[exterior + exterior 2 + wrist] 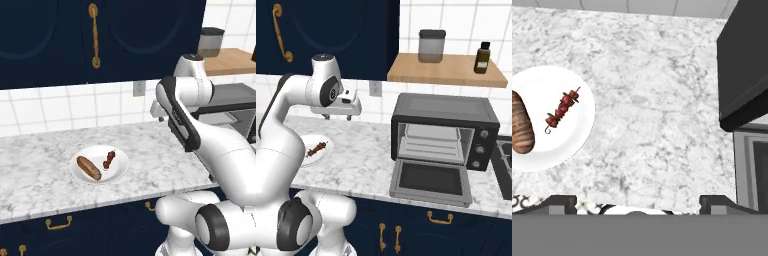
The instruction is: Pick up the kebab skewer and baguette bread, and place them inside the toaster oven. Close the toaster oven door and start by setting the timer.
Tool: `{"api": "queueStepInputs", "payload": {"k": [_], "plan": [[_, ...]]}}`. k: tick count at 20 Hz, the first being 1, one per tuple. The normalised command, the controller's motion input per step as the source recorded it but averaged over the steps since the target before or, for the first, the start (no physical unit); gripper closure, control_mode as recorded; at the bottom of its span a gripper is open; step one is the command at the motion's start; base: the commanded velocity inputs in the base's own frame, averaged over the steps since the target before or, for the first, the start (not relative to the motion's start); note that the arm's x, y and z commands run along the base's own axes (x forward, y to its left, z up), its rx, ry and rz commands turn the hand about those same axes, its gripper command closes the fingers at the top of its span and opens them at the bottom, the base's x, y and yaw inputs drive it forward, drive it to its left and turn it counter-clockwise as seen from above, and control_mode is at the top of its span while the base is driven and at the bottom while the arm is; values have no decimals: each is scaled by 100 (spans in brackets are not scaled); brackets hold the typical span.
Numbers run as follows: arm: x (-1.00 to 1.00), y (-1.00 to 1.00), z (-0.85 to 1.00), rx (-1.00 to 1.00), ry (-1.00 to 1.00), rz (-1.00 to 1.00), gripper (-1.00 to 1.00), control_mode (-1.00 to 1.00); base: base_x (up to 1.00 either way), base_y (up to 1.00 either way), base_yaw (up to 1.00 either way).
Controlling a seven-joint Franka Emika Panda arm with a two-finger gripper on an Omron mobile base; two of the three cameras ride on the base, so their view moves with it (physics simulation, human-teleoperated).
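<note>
On the marble counter (45,175) a white plate (119,172) sits near the front edge, carrying the baguette bread (88,168) and the kebab skewer (109,159) side by side but apart; in the left base view the loaf lies on the left half of the plate and the skewer on the right half, slanted. In the hand view the baguette bread (522,129) reaches the picture's left edge while the kebab skewer (562,109) lies near the middle of the plate (572,145), its red-brown chunks strung along a thin stick. The gripper (638,204) hangs above bare counter between the plate and the toaster oven (744,75), its two dark fingertips (559,203) spread wide with nothing between them and touching nothing. In the right base view the gripper (338,117) points down at the counter (366,165), above and a little right of the plate (318,155), which shows partly behind the arm. The toaster oven (446,112) stands toward the counter's right end against the tiled wall, its door (428,181) folded down flat over the counter's front edge, the wire rack (433,142) bare inside and three knobs (480,149) on its right side. Above it a wooden shelf (448,70) holds a grey canister (432,46) and a small brown bottle (482,58).
</note>
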Motion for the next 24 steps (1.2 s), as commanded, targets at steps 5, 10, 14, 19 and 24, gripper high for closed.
{"api": "queueStepInputs", "payload": {"k": [5, 10, 14, 19, 24], "plan": [[0, 0, 0, 0, 0, 0, -100, 100, 16, -53, -9], [0, 0, 0, 0, 0, 0, -100, 100, 47, -3, -3], [0, 0, 0, 0, 0, 0, -100, 100, 50, 0, 0], [0, 0, 0, 0, 0, 0, -100, 100, 2, -3, 10], [0, 0, 0, 0, 0, 0, -100, 100, 4, -1, 10]]}}
